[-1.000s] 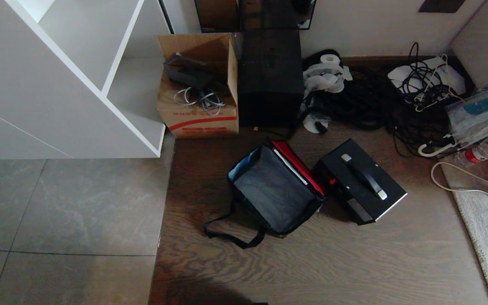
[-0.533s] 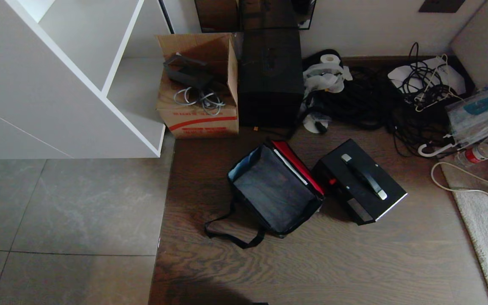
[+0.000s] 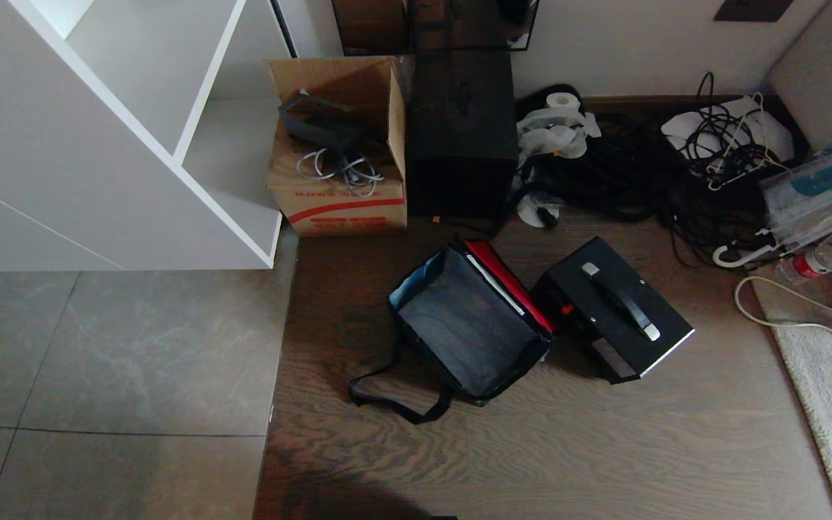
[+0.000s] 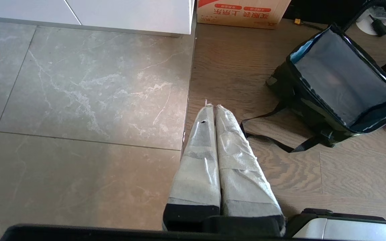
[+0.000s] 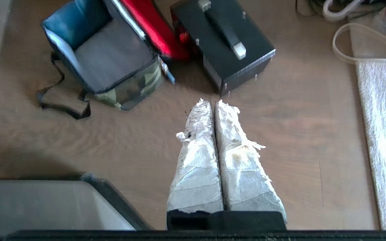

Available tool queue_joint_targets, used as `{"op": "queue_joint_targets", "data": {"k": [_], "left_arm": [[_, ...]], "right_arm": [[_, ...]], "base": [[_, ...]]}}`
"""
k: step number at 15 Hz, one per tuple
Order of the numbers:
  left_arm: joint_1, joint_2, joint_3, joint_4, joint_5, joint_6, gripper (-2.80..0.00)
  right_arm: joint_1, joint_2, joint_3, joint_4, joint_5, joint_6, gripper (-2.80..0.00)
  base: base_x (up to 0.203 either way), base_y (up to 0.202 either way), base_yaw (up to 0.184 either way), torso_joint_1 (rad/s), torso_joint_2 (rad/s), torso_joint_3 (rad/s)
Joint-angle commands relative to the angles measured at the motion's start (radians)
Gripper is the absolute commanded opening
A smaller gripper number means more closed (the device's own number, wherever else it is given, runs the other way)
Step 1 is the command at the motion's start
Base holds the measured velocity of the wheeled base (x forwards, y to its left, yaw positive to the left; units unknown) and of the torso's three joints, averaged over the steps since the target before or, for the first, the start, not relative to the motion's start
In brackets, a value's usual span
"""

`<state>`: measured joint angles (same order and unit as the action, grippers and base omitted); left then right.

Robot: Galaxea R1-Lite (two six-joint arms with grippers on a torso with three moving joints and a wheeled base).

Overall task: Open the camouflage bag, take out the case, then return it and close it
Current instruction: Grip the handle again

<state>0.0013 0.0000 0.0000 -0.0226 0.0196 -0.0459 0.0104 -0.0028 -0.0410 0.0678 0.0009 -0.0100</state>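
You have one camouflage bag point(image 3: 468, 325) and one case point(image 3: 614, 309) on the wooden floor point(image 3: 568, 448), side by side and just touching at the bag's red flap point(image 3: 506, 278). The bag stands open, its grey lining bare and nothing inside it; its black strap point(image 3: 387, 393) trails toward the seam where the wood meets the grey tiles point(image 3: 113, 354). The case sits outside the bag, on the side away from the tiles, handle point(image 3: 620, 300) up, with a small red latch point(image 3: 566, 309) facing the bag.

Behind them, toward the wall, you can count one cardboard box point(image 3: 340, 148) with loose cables in it, one taller black box point(image 3: 461, 133), and a tangle of black cables point(image 3: 625, 170) too knotted to count. One plastic bottle point(image 3: 824, 258) with a red cap lies near a pale rug point(image 3: 831, 383), which the frame's edge cuts off.

Neither arm appears from the head camera. Your left gripper point(image 4: 212, 107) hangs over the seam of tile and wood, its wrapped fingers pressed together on nothing. Your right gripper point(image 5: 210, 103) hovers over bare wood in front of the case, fingers likewise together and empty.
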Motion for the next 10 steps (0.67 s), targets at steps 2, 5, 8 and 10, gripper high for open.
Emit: {"op": "queue_joint_targets", "data": {"k": [2,5,8,10], "left_arm": [[0.0,0.0,0.011,0.0,0.0,0.0,-2.8],[0.0,0.0,0.011,0.0,0.0,0.0,-2.8],[0.0,0.0,0.011,0.0,0.0,0.0,-2.8],[0.0,0.0,0.011,0.0,0.0,0.0,-2.8]], "right_arm": [[0.0,0.043,-0.268,0.252,0.016,0.065,-2.8],[0.023,0.323,-0.427,0.367,0.068,0.169,-2.8],[0.073,0.743,-0.599,0.307,0.09,0.298,-2.8],[0.086,1.044,-0.751,0.235,0.095,0.392,-2.8]], "base": [[0.0,0.0,0.0,0.0,0.0,0.0],[0.0,0.0,0.0,0.0,0.0,0.0],[0.0,0.0,0.0,0.0,0.0,0.0],[0.0,0.0,0.0,0.0,0.0,0.0]]}}
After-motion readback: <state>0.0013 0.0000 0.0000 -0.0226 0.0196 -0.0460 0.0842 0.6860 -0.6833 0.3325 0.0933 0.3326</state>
